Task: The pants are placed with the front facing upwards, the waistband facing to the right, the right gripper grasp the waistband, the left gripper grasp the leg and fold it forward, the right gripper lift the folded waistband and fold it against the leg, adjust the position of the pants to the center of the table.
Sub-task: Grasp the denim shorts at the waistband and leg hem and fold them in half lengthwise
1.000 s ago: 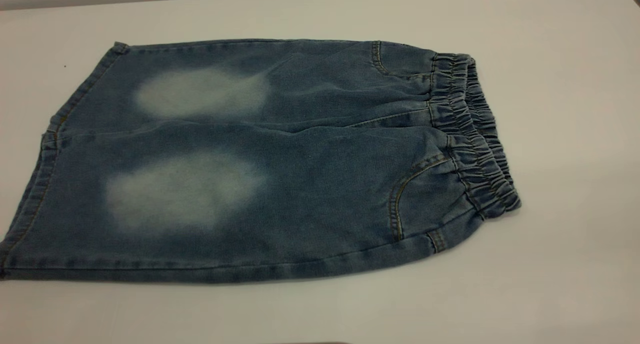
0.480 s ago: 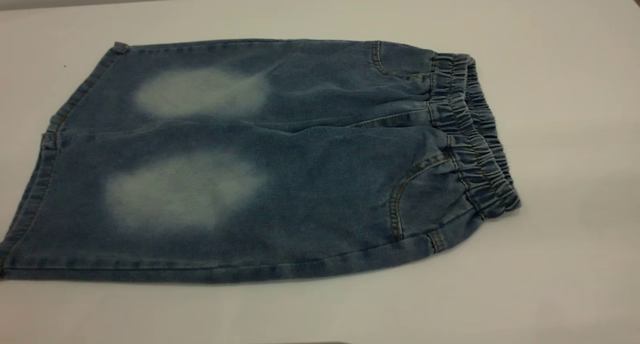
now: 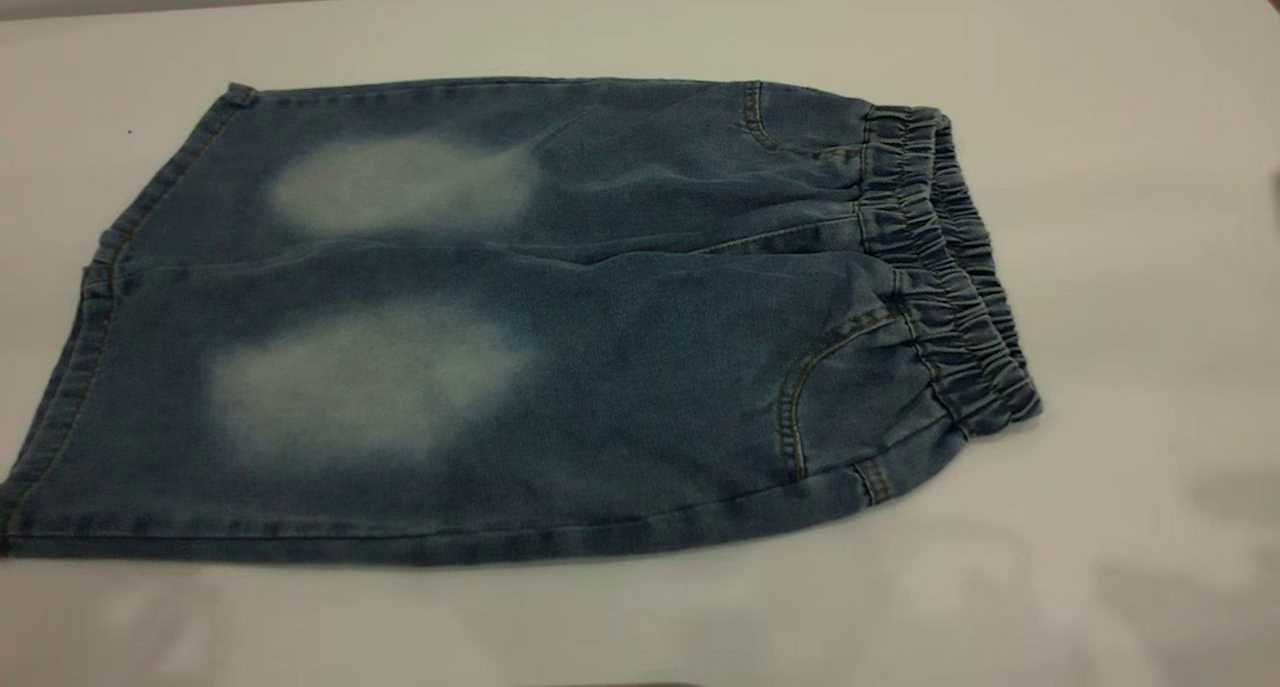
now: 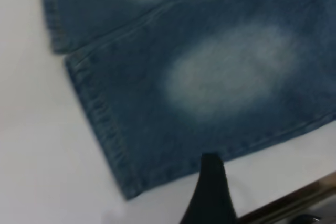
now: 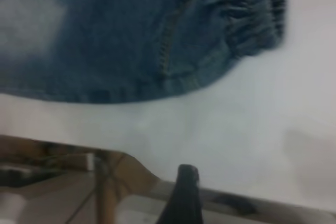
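The pants lay flat and face up on the white worktop, waistband to the right, legs to the left, nothing folded yet. Soft, floppy denim like this would likely drape and sag when lifted; the gathered elastic band and the stitched leg hem look the firmest places to pinch. One dark tip each of the left gripper and right gripper showed, holding nothing; how far open, I cannot tell. No containers were present.
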Tool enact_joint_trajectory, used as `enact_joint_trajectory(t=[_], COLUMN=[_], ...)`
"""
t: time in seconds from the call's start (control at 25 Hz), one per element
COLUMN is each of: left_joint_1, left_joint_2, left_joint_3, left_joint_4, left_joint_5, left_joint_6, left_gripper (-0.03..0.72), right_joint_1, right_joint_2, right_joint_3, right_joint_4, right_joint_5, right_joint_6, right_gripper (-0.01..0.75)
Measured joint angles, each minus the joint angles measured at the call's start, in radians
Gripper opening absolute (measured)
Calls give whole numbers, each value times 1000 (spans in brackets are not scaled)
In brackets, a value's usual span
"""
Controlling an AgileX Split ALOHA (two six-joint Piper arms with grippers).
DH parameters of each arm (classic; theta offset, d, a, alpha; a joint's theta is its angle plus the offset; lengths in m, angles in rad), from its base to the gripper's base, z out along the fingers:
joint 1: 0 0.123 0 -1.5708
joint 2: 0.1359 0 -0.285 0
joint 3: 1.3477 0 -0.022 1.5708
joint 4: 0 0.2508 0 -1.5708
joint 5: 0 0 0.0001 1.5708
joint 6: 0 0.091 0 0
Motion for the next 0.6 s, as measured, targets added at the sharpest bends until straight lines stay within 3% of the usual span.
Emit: enact_joint_trajectory(t=[0.28, 0.6], left_joint_1=[0, 0], left_joint_2=[273, 476], left_joint_3=[-5, -54], left_joint_4=[-142, -162], left_joint_5=[-74, -113], left_joint_6=[178, 198], left_gripper=[533, 533], right_joint_1=[0, 0], right_joint_2=[363, 683], right_joint_3=[-5, -9], right_joint_4=[489, 902], right_joint_5=[-111, -81], right_joint_6=[-477, -895], right_gripper=[590, 589])
